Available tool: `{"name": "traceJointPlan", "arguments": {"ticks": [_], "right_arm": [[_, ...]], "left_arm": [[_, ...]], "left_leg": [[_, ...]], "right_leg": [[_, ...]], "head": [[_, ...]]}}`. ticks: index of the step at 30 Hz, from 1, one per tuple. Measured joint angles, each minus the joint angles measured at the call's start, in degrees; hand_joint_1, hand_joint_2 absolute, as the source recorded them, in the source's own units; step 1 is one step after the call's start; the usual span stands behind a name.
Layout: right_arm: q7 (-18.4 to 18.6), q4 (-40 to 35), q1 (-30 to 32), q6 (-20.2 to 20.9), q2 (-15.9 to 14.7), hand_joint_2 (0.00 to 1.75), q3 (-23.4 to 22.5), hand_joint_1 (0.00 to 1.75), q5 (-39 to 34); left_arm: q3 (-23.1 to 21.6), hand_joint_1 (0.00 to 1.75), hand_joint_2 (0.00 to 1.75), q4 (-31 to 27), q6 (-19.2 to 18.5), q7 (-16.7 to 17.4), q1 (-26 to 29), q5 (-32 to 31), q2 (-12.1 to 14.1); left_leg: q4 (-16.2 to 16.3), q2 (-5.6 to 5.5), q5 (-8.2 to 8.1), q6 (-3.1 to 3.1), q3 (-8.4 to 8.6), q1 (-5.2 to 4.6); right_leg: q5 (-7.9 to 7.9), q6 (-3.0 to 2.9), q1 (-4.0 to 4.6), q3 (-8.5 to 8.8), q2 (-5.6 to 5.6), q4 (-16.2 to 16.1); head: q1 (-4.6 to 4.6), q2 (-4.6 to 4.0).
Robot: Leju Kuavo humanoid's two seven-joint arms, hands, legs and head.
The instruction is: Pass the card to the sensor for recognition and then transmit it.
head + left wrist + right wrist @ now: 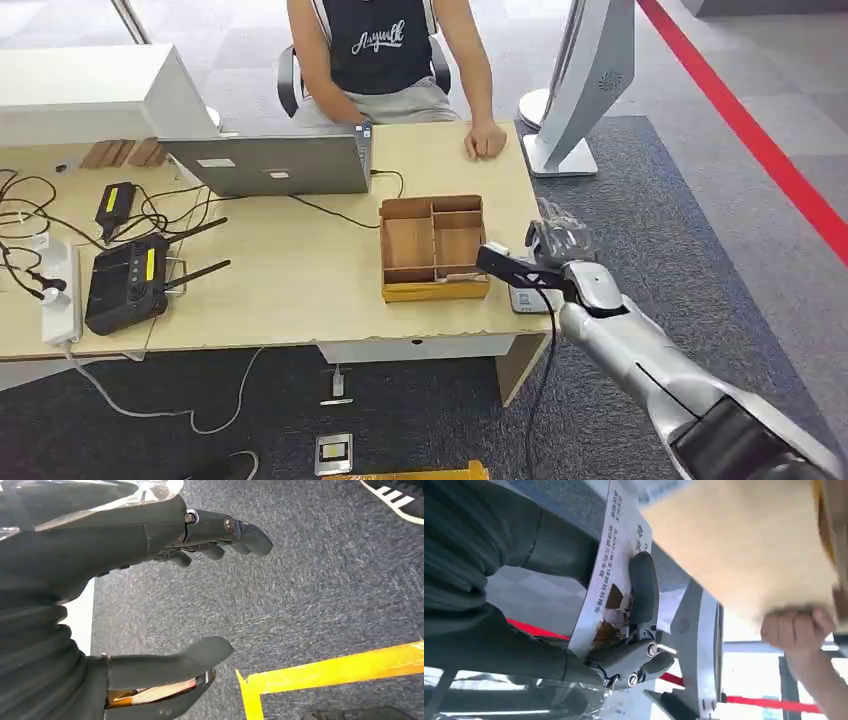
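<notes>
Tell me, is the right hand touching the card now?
Touching. In the right wrist view, the right hand pinches the card, with a dark finger lying flat across its printed face.

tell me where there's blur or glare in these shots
Right wrist view: the table and the person's fist are soft, while the card in the right hand is sharp enough to show print. Left wrist view: bright glare on the plastic wrap. Head view: even light.

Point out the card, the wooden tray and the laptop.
card (pixel 610 575), right wrist view, printed face beside the thumb.
wooden tray (pixel 434 291), head view, near wall.
laptop (pixel 275 165), head view, back of lid.
</notes>
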Motion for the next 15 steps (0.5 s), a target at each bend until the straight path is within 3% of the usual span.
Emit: {"name": "traceJointPlan", "arguments": {"ticks": [5,15], "right_arm": [[0.75,-3.13,-4.01,0.46,-1.55,1.75,-2.23,1.75,-1.33],[0.83,-6.39,-4.30,-0.66,-2.62,1.75,-4.18,1.75,-1.64]], "left_arm": [[0.00,0.00,1.75,0.00,0.00,-0.09,0.01,0.00,0.00],[0.00,0.00,1.75,0.00,0.00,-0.20,-0.01,-0.02,0.00]], "left_leg": [[0.00,0.00,0.00,0.00,0.02,0.00],[0.00,0.01,0.00,0.00,0.01,0.01]], "right_leg": [[0.00,0.00,0.01,0.00,0.00,-0.01],[0.00,-0.01,0.02,0.00,0.00,0.00]], "head": [[0.00,0.00],[0.02,0.00]]}}
